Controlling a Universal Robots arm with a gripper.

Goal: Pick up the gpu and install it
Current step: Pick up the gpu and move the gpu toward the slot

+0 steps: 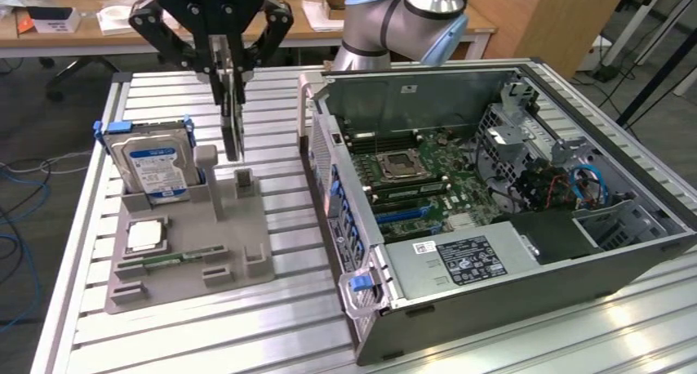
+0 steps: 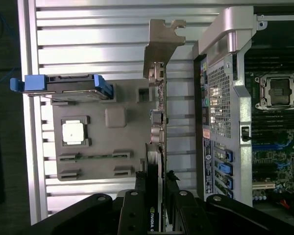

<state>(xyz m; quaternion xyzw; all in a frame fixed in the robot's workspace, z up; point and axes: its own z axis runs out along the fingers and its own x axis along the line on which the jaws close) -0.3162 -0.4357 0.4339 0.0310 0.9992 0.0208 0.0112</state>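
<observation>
Pinching the gpu (image 1: 231, 121) by both faces, the pincer (image 1: 225, 64) holds it upright over the grey holder tray (image 1: 218, 227) on the worktop (image 1: 218, 333). The tray carries a hard drive (image 1: 158, 166) standing in its slot, a processor chip (image 1: 145, 237) in a recess and a memory stick (image 1: 175, 260) standing on its long edge. An open computer case (image 1: 523, 296) sits just beside.

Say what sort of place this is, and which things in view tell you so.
Probably a robotics lab's computer-assembly bench: a gripper holds the gpu above a grey parts tray, beside an open computer case on a slatted aluminium table.
</observation>
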